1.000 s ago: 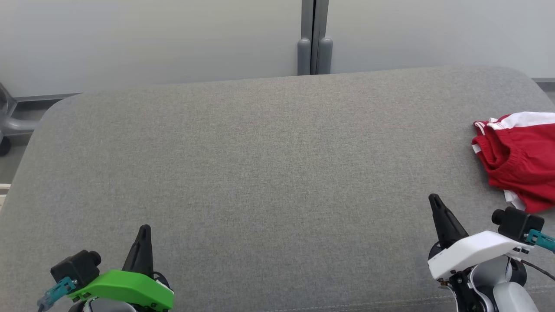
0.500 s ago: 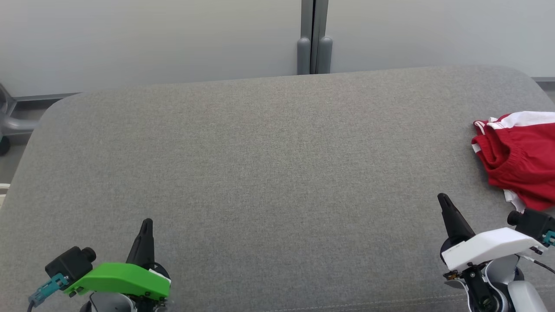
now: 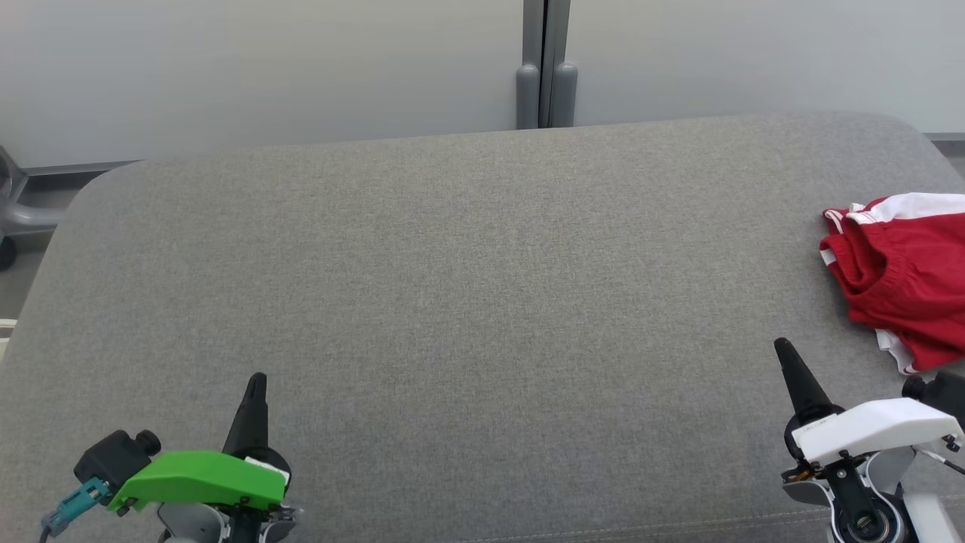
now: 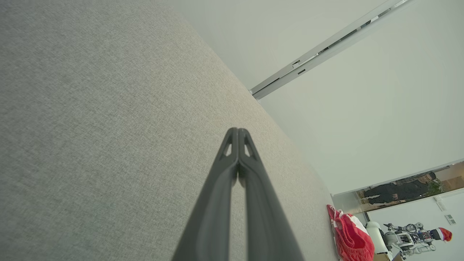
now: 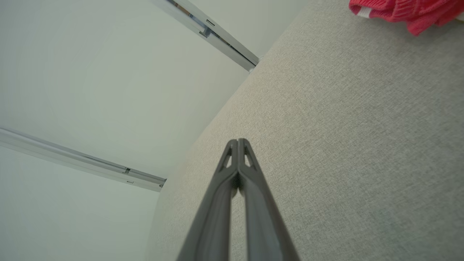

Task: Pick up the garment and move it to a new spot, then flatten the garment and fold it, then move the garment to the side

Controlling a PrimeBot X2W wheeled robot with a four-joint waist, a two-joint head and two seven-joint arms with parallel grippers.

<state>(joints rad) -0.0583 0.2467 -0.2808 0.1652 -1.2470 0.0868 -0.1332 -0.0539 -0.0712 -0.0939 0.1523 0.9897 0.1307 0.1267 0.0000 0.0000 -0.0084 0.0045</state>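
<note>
Garment (image 3: pixel 901 290): red shorts with white trim (image 3: pixel 916 205), lying crumpled in a loose heap at the far right edge of the tabletop (image 3: pixel 467 286) and partly cut off by the frame of the head view. The left wrist view shows the garment (image 4: pixel 349 235) as a small bunched mound, and the right wrist view catches its (image 5: pixel 406 11) near hem.

Handling, judged from appearance: the cloth looks light, thin and wholly limp. It should sag and drape when lifted, bear no push, and be in no danger of breaking. The weave appears somewhat smooth, so a shallow pinch could slip.

Suggested hold: the gathered waistband (image 3: pixel 878 280), where elastic thickens the fabric and faces the open tabletop. A pinch on a single outer layer may only unfurl the heap.

Right gripper (image 3: pixel 782 348): pressed closed and empty, near the garment but apart from it, and also seen in its own wrist view (image 5: pixel 237 142).

Left gripper (image 3: pixel 256 381): likewise closed on nothing (image 4: pixel 238 131), well apart at the opposite corner.

The grey cloth-covered tabletop between them lies bare, giving room for spreading. A pale wall (image 3: pixel 264 68) stands behind.
</note>
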